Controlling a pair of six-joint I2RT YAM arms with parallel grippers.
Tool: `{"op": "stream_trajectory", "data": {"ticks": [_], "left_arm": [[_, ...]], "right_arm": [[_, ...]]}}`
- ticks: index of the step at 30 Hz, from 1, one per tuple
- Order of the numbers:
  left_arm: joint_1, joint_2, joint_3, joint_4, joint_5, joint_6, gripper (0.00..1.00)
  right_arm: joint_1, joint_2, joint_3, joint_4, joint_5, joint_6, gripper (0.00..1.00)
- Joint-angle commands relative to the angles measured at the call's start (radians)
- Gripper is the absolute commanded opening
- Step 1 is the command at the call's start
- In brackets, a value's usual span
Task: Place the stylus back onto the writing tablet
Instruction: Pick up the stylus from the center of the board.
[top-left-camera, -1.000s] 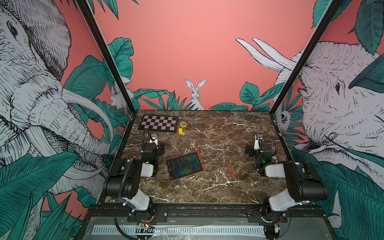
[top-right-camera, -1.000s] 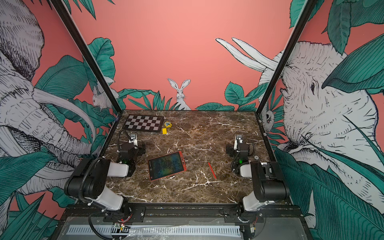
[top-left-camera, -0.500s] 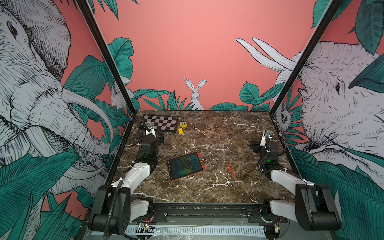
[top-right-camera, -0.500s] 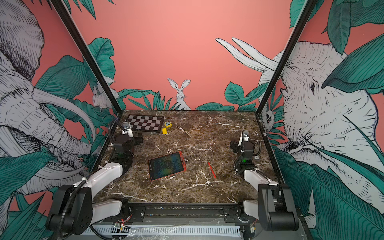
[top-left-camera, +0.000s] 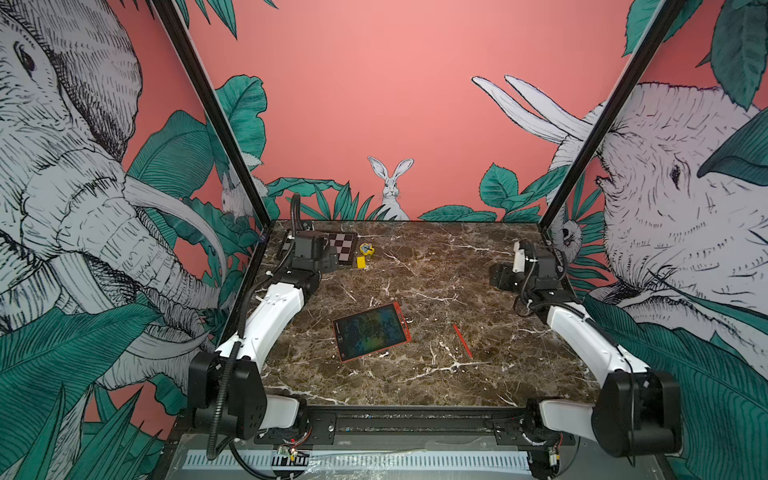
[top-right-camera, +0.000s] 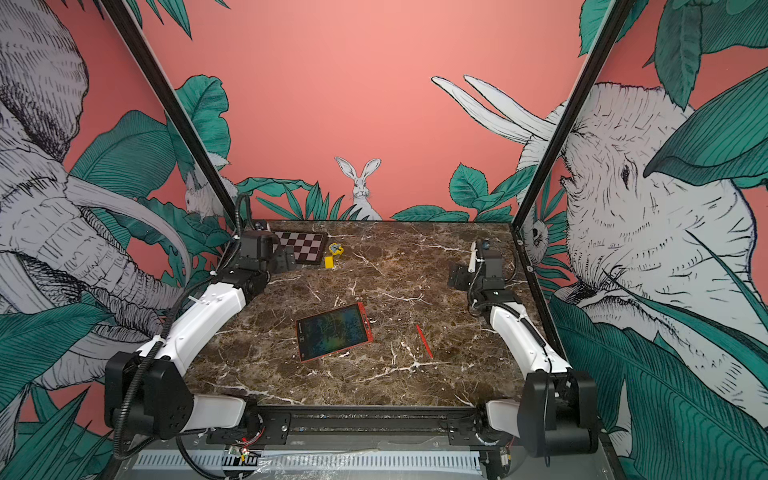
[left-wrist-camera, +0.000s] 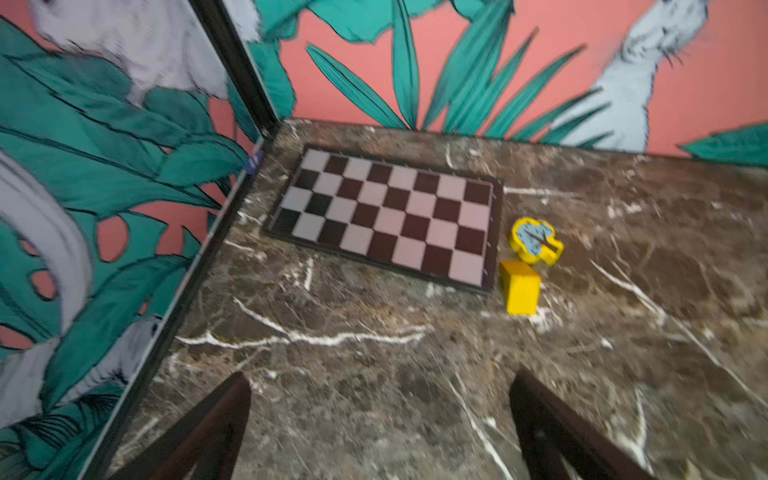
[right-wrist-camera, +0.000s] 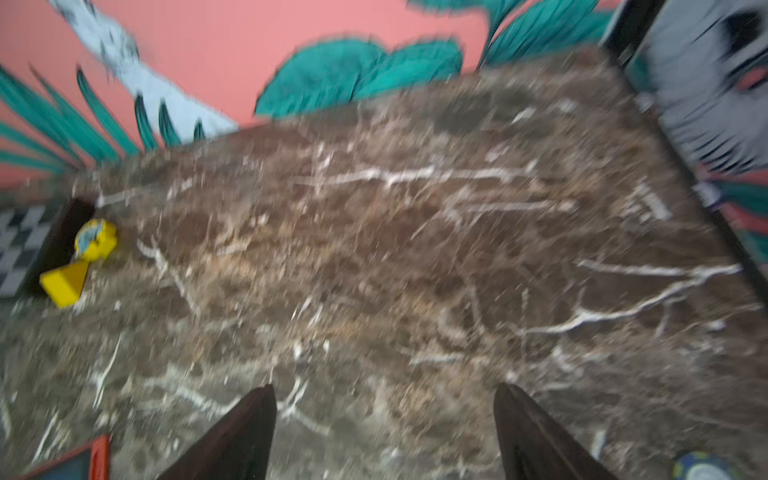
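Both pairs of jaws stand apart, seemingly empty in blurred wrist views. Thin red plastic stylus (top-left-camera: 463, 341) lies on brown marble worktop (top-left-camera: 436, 266), right of orange-framed, dark-screened writing tablet (top-left-camera: 371, 332), not touching.

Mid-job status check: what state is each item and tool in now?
writing tablet: flat, screen up, scribbles showing.
stylus: lying flat on the table, apart from the writing tablet, ungrasped.
left tool: open, empty.
right tool: open, empty.
chessboard: lying flat.
yellow block: resting beside the chessboard.
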Motion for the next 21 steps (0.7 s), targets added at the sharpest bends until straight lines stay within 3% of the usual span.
{"op": "stream_trajectory", "data": {"ticks": [1,5,12,21], "left_arm": [[-0.012,0.015,0.037,-0.189,0.117,-0.074,0.99],[-0.014,0.054,0.054,-0.274,0.152,-0.108,0.99],[-0.022,0.066,0.000,-0.330,0.155,-0.173,0.99],[-0.028,0.041,-0.088,-0.311,0.184,-0.246,0.98]], "right_arm": [[0.087,0.093,0.081,-0.313,-0.092,-0.050,0.83],[0.197,0.184,0.135,-0.412,-0.082,-0.077,0.79],[0.308,0.330,0.169,-0.553,-0.092,-0.119,0.61],[0.374,0.348,0.133,-0.596,-0.045,-0.121,0.52]]}}
